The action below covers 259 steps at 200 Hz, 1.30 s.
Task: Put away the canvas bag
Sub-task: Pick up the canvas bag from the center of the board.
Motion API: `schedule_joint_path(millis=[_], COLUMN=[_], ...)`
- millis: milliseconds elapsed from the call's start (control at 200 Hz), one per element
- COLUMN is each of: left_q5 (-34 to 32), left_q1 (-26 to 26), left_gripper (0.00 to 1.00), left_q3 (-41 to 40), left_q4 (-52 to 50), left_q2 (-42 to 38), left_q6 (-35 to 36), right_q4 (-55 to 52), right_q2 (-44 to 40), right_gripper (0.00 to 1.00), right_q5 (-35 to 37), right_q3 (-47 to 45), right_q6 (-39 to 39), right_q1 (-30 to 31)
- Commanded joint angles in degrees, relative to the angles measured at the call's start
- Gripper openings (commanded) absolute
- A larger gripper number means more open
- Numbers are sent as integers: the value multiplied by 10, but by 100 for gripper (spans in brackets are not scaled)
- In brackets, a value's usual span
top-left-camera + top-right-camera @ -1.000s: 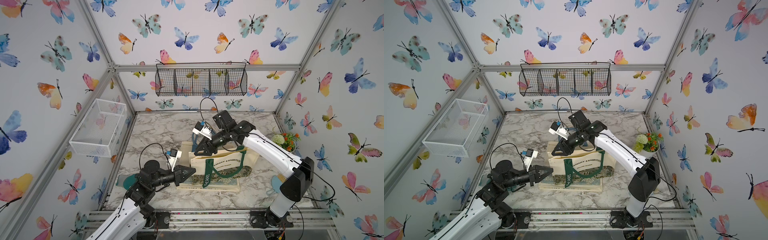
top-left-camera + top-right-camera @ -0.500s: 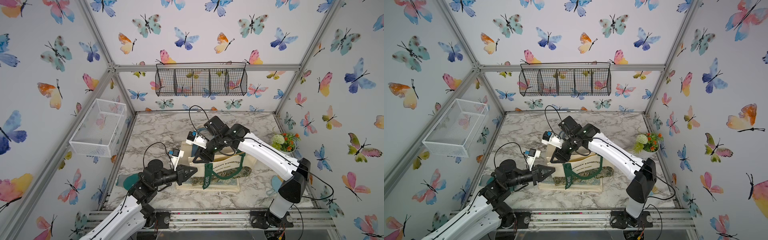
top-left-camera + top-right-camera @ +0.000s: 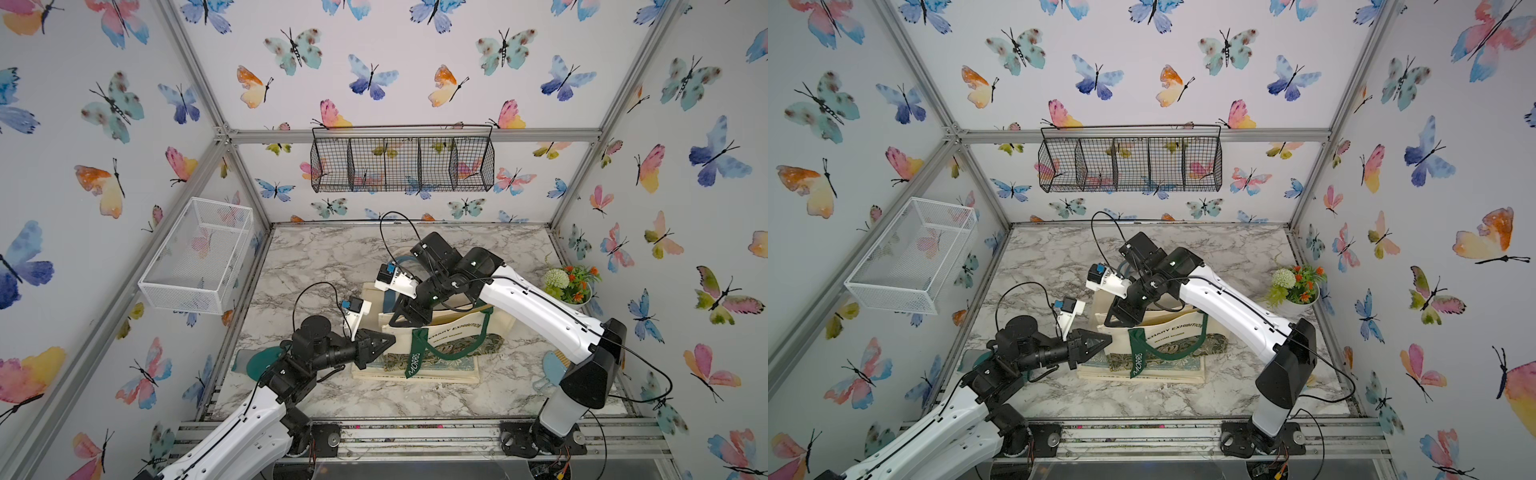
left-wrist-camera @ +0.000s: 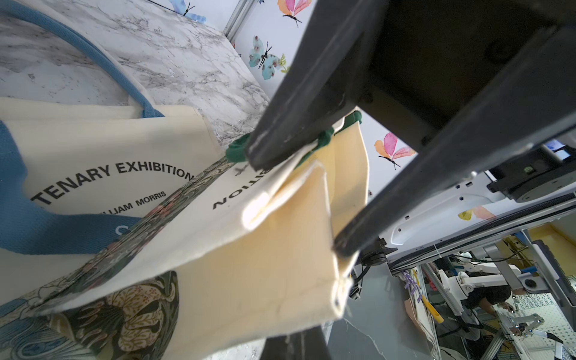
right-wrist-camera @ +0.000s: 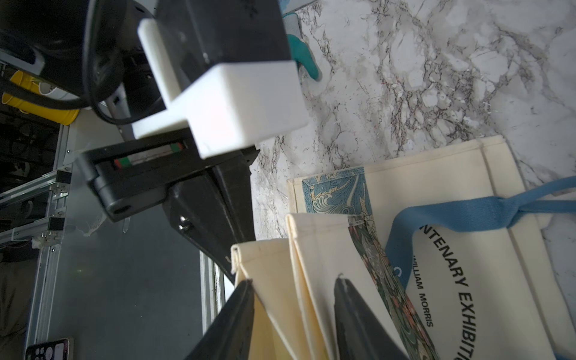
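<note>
A cream canvas bag (image 3: 453,332) with green handles stands half raised over a second flat cream bag (image 3: 372,291) with blue handles, in both top views. My left gripper (image 3: 390,337) is shut on the raised bag's near corner, its tips hidden under cloth in the left wrist view. My right gripper (image 5: 293,280) straddles the same bag's (image 5: 271,258) folded side. Its jaws stand apart with loose folds between them. The blue-handled bag (image 5: 436,174) lies flat on the marble.
A black wire basket (image 3: 403,164) hangs on the back wall and a white mesh basket (image 3: 199,253) on the left wall. A flower pot (image 3: 569,282) stands at the right edge. A teal item (image 3: 257,361) lies by the left arm.
My right gripper has come forward and down along the bag towards the left gripper. The left gripper has shifted slightly right, still holding the corner.
</note>
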Motion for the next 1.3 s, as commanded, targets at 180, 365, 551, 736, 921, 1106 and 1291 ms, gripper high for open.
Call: schedule_joint_path(millis=[180,365,551,736,921,1106,1291], left_q5=[-14,-18,-18,-20,-22,-22,-22], left_q1=[-3,-3,-3,-4,-3,-4,-3], left_gripper=[3,2,2,3,2,3,2], left_q3=[12,8,9,13,13,13,12], left_q4=[-6,-9,-13,-21,-23,-24,-25], left_q2=[-1,-4,-5,-6,-5,-4,-6], left_q6=[17,18,19,25,27,28,28], right_q4=[-49,-55,-64,-66,-76,-75,-72], right_q2=[-14,-8,0,-5,1,3,0], right_gripper=[45,45,45,46,46,40,31], right_q5=[1,-42,-120,-31,71,117,142], right_q3=[12,35,38,14,8,17,22], right_q6=[-3,1,-2,-2,4,11,18], right_q1=[6,6,9,22,47,52,52])
